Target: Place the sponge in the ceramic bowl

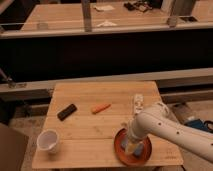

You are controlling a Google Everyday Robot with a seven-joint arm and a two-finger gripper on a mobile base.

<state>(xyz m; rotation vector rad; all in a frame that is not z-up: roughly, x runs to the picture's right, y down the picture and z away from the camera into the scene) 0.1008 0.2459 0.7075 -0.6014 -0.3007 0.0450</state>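
The ceramic bowl, a reddish-brown dish, sits at the front right of the wooden table. My white arm comes in from the right and bends down over it. The gripper is above the bowl, over its middle. Just below the gripper shows a small pale blue and yellowish patch, the sponge, inside the bowl. The gripper hides most of it, and I cannot tell whether the sponge rests on the dish or is still held.
A black block lies at the table's left middle and an orange carrot near its centre. A white cup stands at the front left. A slim white object lies by the right edge. A dark rail and counter run behind.
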